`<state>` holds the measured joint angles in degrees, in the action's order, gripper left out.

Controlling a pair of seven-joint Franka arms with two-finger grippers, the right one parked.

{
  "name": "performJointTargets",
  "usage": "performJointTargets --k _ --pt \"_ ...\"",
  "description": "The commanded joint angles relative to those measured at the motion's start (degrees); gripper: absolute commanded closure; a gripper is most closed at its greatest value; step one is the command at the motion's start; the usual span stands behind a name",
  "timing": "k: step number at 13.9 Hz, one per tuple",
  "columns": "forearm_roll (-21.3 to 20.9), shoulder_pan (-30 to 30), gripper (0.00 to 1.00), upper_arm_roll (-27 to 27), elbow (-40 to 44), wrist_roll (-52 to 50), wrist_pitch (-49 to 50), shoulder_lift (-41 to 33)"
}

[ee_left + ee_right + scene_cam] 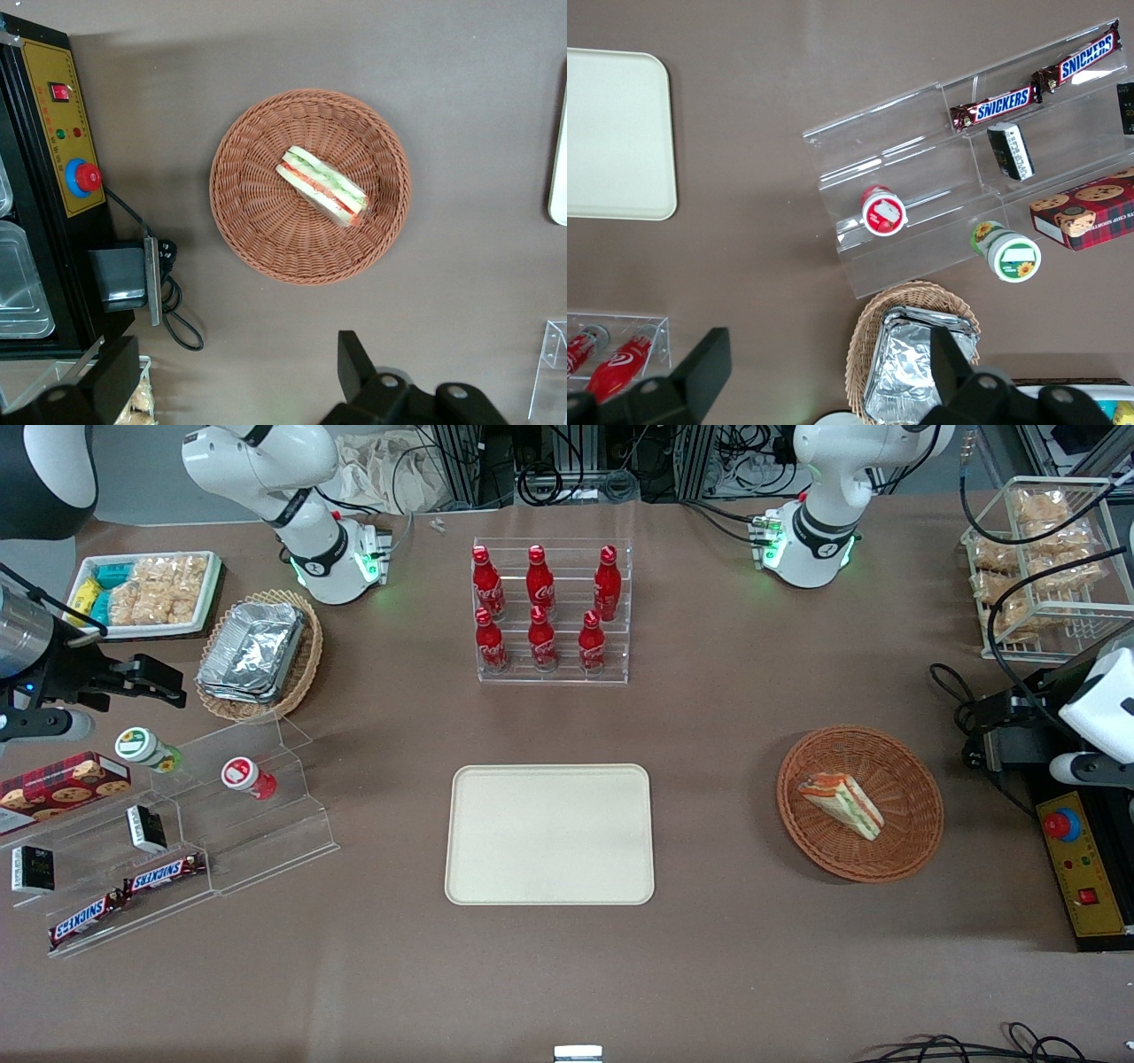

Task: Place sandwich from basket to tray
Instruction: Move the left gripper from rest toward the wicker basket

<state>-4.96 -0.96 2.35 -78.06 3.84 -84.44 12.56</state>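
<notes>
The sandwich point(842, 804) point(323, 186), a white wedge with orange-red and green layers, lies on its side in the round reddish-brown basket point(886, 762) point(257, 204). The cream tray point(549, 834) point(560, 177) point(611, 133) sits bare mid-table, toward the parked arm's end from the basket. My gripper point(234, 350) is open and holds nothing. It hovers high above bare table beside the basket, apart from the sandwich. In the front view the arm's white wrist point(1099, 708) and black gripper show, above the control box.
A black and yellow control box point(1081, 859) point(66, 133) with a red button, a black adapter point(120, 274) and cables lie beside the basket. A wire rack of snacks point(1045, 558) stands near it. A cola bottle rack point(551, 615) stands farther from the camera than the tray.
</notes>
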Motion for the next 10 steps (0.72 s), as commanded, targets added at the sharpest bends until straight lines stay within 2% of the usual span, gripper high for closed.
performJointTargets --k 1,6,10 --pt "0.5 0.7 0.00 -0.8 -0.7 0.1 -0.6 -0.7" --pt "0.6 0.7 0.00 -0.7 -0.9 0.0 -0.6 -0.4" --pt "1.0 1.0 0.00 -0.4 -1.4 -2.5 -2.7 3.3"
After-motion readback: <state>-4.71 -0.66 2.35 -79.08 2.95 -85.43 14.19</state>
